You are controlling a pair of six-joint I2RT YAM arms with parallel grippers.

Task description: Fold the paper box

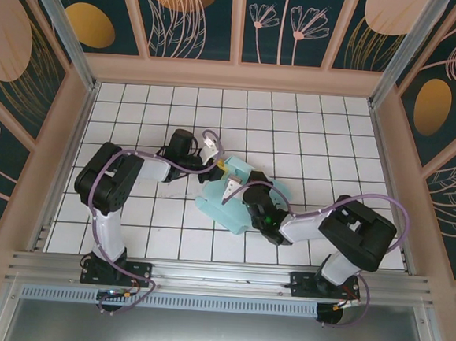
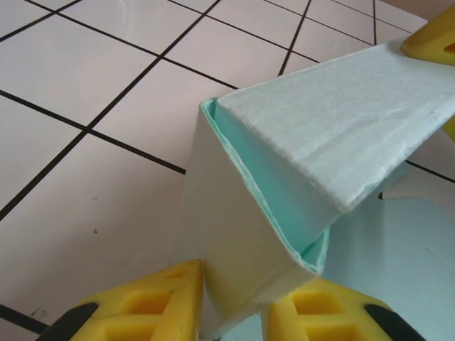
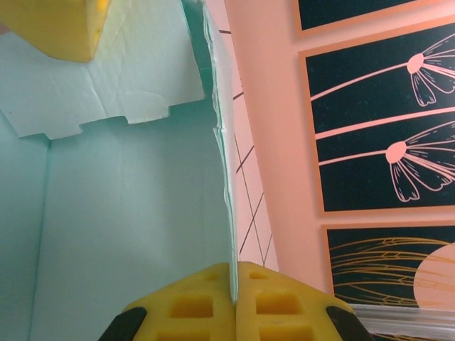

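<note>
The paper box is pale teal card, partly folded, lying mid-table with flaps raised. My left gripper reaches in from the left. In the left wrist view a doubled side wall of the paper box stands between the yellow fingers of the left gripper, which are still closing on it. My right gripper comes from the right. The right wrist view has the right gripper shut on the thin upright edge of a box wall. A notched flap hangs above.
The floor is white tile with black grid lines. Peach walls with dark floral panels enclose three sides. An aluminium rail runs along the near edge by the arm bases. The other arm's yellow finger touches the box's far corner.
</note>
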